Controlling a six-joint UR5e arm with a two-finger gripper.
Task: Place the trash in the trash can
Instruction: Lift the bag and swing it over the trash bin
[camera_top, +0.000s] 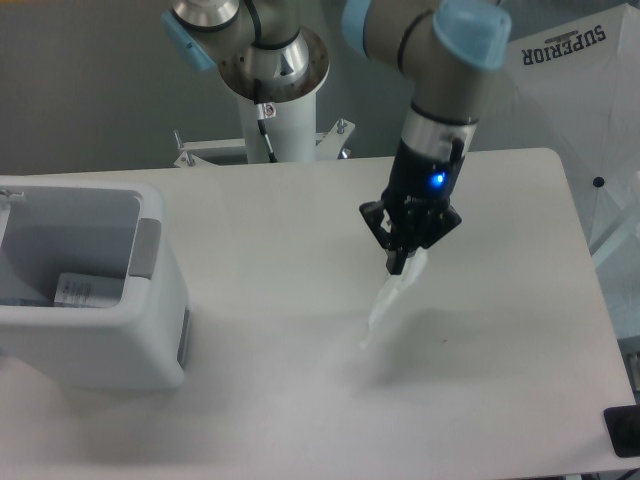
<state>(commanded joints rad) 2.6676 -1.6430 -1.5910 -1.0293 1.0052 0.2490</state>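
With the pouch (388, 300) pinched in the gripper (402, 268) jaws above the bench (500, 400), carrying it to the trash can (90, 290) looked next.

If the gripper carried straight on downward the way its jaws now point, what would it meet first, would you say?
Probably the table. The gripper points down with the pouch hanging from its jaws, so the pouch's lower end would likely touch first; depth is unclear.
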